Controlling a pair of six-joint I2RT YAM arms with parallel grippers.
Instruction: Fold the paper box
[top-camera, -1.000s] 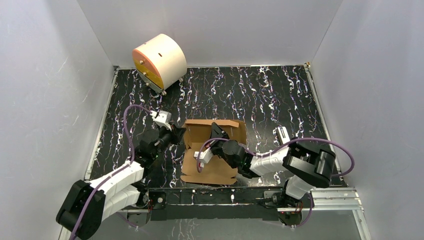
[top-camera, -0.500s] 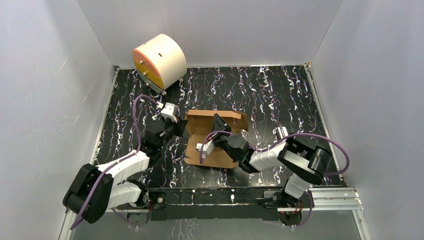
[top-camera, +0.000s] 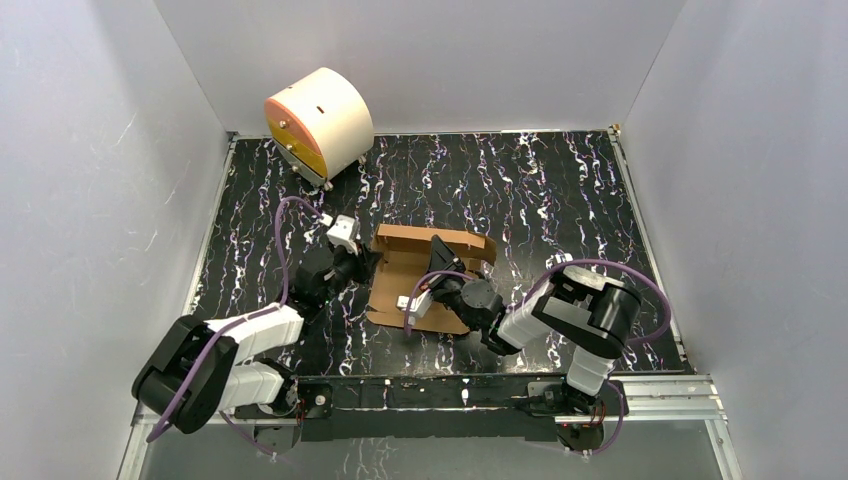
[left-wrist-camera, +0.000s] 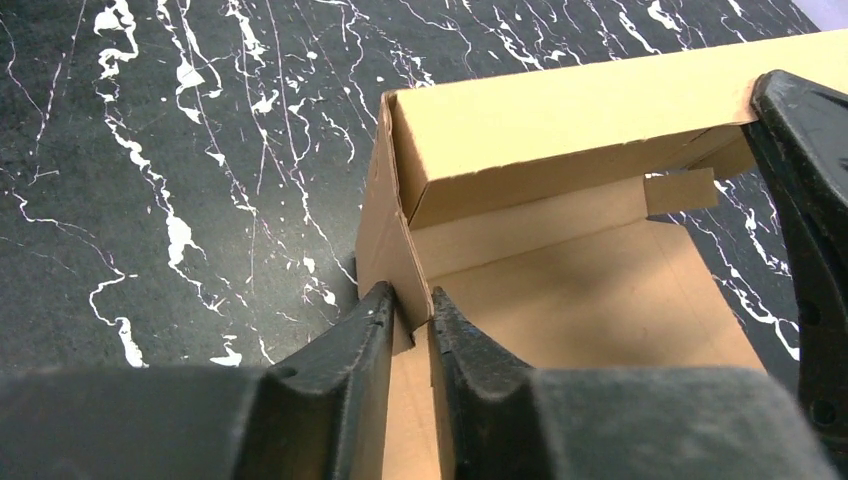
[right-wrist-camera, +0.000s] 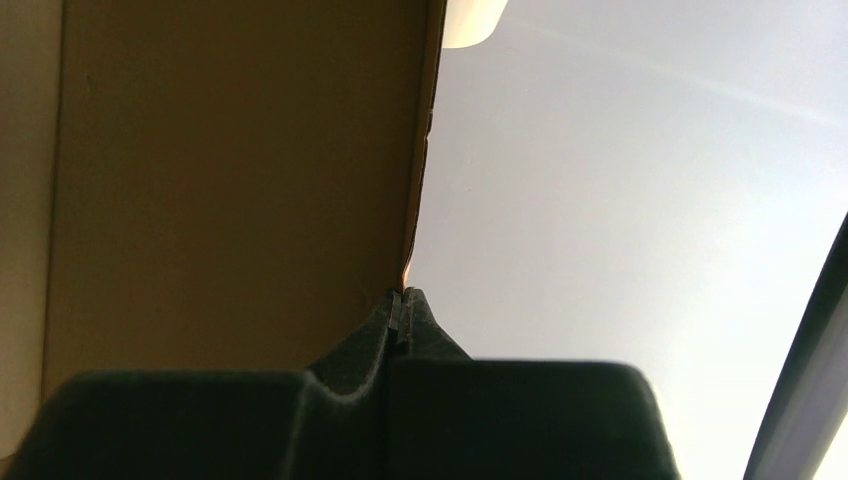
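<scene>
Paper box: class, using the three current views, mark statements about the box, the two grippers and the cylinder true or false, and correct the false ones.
1. The left gripper pinches a side wall of the paper box. True.
2. The paper box lies completely flat. False: at least two of its walls are folded up.
3. The cream cylinder touches the box. False: it stands well apart, at the far left.
4. The right gripper is closed on a cardboard edge. True.
</scene>
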